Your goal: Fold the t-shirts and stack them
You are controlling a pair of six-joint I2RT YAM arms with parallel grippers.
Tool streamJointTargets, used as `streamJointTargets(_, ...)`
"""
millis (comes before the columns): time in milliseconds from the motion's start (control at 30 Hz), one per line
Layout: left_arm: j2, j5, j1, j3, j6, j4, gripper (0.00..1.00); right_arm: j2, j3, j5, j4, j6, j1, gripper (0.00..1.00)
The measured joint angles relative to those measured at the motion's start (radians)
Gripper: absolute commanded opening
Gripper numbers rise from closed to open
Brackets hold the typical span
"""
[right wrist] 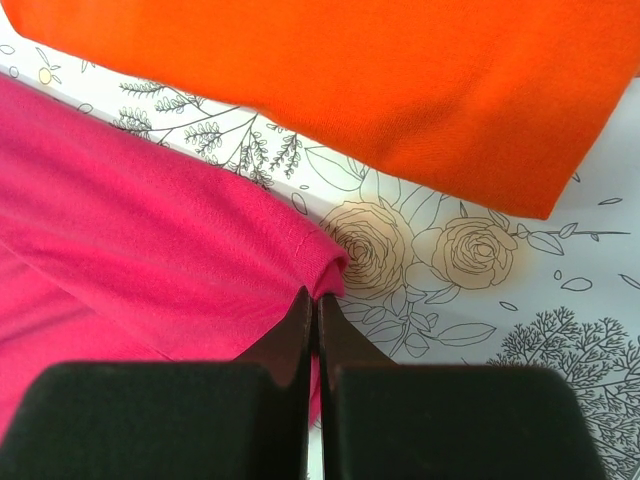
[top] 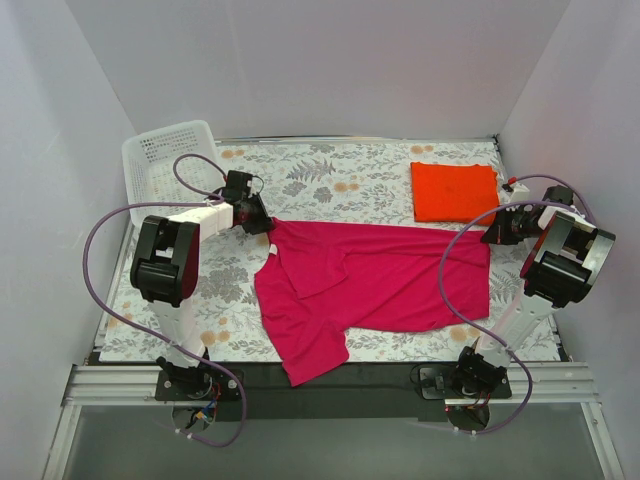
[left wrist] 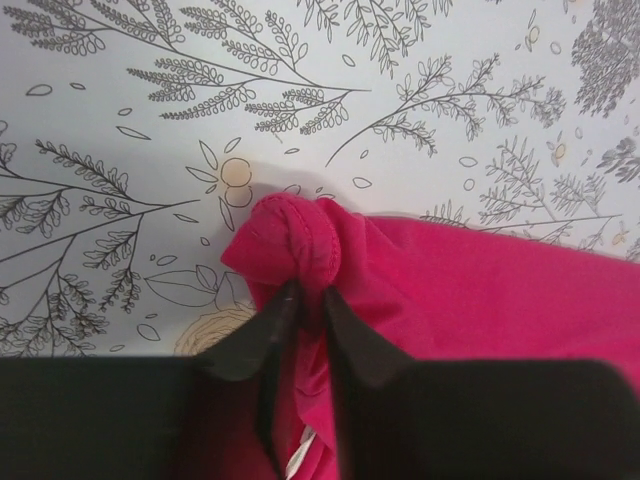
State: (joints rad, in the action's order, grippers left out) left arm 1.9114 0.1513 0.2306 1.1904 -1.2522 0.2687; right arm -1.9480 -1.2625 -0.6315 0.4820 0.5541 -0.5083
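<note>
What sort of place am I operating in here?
Probably a lab test booth, not a home: plain white panels close three sides, both arm bases sit on an aluminium rail, and a floral cloth forms the work surface.

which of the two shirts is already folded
The orange-red shirt, a neat rectangle at the far right. The magenta shirt lies spread out, pinched by the left end effector and right end effector.
</note>
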Motion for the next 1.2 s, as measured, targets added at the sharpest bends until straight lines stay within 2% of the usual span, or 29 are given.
streamJointTargets(67,0.0,-0.002,0.001,0.0,-0.005,-0.003,0.01,-0.003,0.0,0.0,0.0,0.0,0.0,0.01)
streamJointTargets(100,0.0,-0.005,0.001,0.0,-0.006,-0.006,0.0,-0.004,0.0,0.0,0.0,0.0,0.0,0.01)
streamJointTargets(667,-0.002,-0.134,-0.002,-0.006,0.007,0.008,0.0,-0.005,-0.019,0.037,0.011,-0.02,0.001,0.01)
streamJointTargets(700,-0.004,-0.134,-0.002,-0.007,0.008,0.008,0.02,-0.005,-0.019,0.039,0.011,-0.024,0.001,0.01)
streamJointTargets(767,-0.007,-0.133,-0.004,-0.012,0.011,0.005,0.17,-0.006,-0.019,0.038,0.011,-0.026,0.001,0.01)
streamJointTargets(800,-0.009,-0.132,-0.005,-0.015,0.016,0.003,0.2,-0.006,-0.019,0.038,0.011,-0.026,0.001,0.01)
streamJointTargets(900,-0.017,-0.12,-0.01,-0.021,0.017,-0.004,0.29,-0.006,-0.019,0.034,0.014,-0.019,0.001,0.15)
streamJointTargets(1000,-0.049,-0.097,-0.013,-0.031,0.018,-0.013,0.32,-0.006,-0.024,0.028,0.029,0.002,0.001,0.29)
streamJointTargets(1200,-0.192,-0.071,-0.018,-0.046,0.026,-0.031,0.38,0.007,-0.038,0.03,0.057,0.043,0.003,0.41)
